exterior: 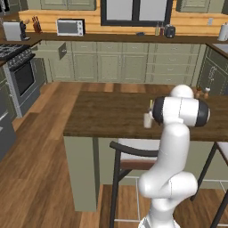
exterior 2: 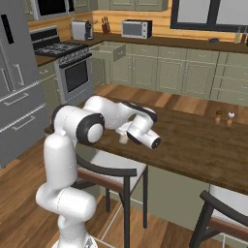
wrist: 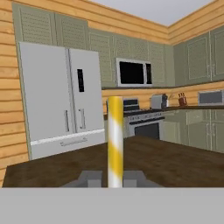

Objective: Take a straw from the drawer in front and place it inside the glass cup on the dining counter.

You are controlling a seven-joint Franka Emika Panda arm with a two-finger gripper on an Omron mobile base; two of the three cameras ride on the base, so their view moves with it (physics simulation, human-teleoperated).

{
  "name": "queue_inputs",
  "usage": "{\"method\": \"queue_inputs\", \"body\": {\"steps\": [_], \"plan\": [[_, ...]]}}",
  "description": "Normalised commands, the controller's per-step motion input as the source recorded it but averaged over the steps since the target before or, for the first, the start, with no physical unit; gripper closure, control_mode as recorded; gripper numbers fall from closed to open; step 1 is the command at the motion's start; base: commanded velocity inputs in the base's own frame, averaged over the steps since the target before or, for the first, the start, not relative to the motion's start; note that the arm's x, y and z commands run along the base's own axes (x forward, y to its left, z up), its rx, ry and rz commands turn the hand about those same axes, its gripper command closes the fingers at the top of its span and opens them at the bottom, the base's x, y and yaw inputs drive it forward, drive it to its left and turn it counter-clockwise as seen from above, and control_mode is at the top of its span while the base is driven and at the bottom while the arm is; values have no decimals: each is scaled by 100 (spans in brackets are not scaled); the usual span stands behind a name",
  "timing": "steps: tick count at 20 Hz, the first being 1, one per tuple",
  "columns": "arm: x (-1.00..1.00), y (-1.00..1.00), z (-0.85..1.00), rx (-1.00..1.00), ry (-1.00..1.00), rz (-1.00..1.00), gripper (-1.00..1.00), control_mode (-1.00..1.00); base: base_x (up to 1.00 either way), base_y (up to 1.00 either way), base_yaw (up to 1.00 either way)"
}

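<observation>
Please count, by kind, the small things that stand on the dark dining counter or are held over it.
glass cup: 1
straw, held in the shut gripper: 1
small shakers: 2
Total: 4

No text, label or number seems readable anywhere; the appliance faces are too blurred to tell.

Wood-plank walls (exterior: 133,31), sage cabinets (exterior: 111,62), plank floor (exterior: 35,147); fridge (wrist: 61,96), range (exterior 2: 72,72), microwave (exterior: 70,27), dark window (exterior: 133,11).
</observation>
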Motion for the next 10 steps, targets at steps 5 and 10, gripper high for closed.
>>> {"method": "queue_inputs", "body": {"steps": [5, 10], "plan": [[-6, 0, -14, -1, 0, 0, -100, -100, 0, 0, 0], [-2, 0, -4, 0, 0, 0, -100, -100, 0, 0, 0]]}}
